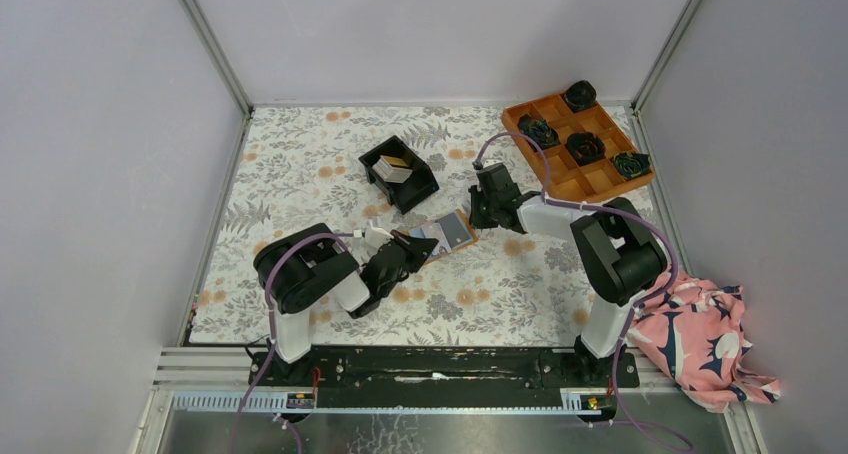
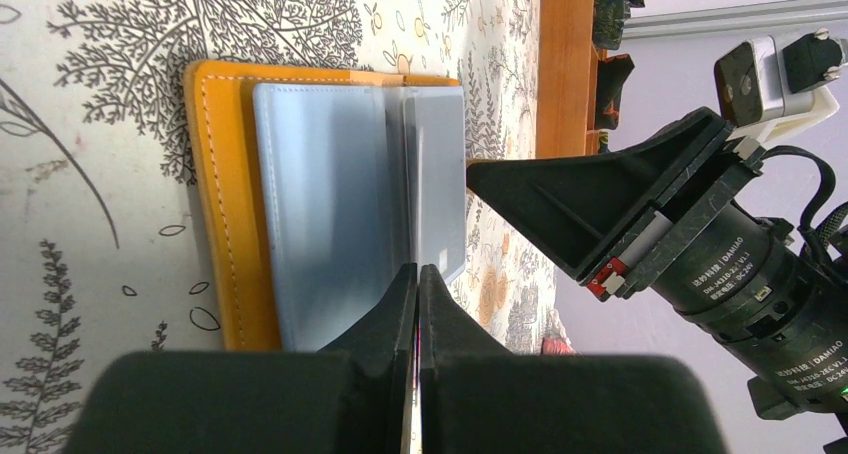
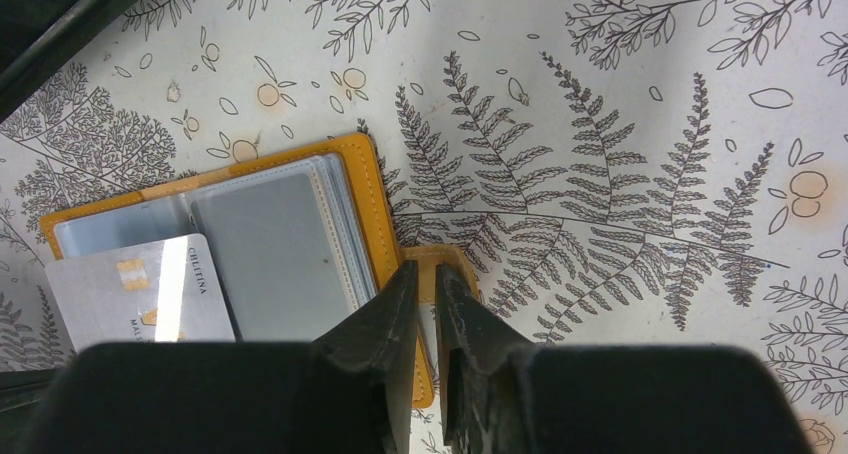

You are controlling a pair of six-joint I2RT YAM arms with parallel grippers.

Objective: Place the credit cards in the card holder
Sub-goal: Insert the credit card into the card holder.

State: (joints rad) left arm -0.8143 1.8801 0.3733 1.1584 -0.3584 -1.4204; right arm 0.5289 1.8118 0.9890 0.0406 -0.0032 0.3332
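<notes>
Grey walls close round a tabletop [image 1: 300, 174] spread with a leaf-and-flower print. An orange tray [image 1: 560, 179] holding dark rosettes [image 1: 584, 147] sits at the far right corner. A pink patterned cloth [image 1: 700, 339] lies crumpled off the near right corner, beside the right arm's base. A black bin [image 1: 420, 190] stands between the tabletop's middle and its far edge, a little to the left, with cards [image 1: 397, 167] stacked inside.

The holder [image 1: 455, 231] lies open and flat at about the middle of the tabletop, orange outside down and pale blue pockets up, with both arms reaching in to it.

The left hand [image 1: 418, 244] comes from the near left and is clenched tight, its fingers pressed together with only a thin edge showing between them. That edge appears to be a silvery card [image 3: 130, 294], which shows a chip and printed lettering and slants over the holder's left half. Whether its leading edge has entered a pocket cannot be told.

The right hand [image 3: 425, 269] comes from the far right and meets the holder's right edge. Its fingers stand only a sliver apart and pinch the orange border there, the leather showing in the narrow gap between them. From the left wrist view, one black fingertip touches that same edge.
</notes>
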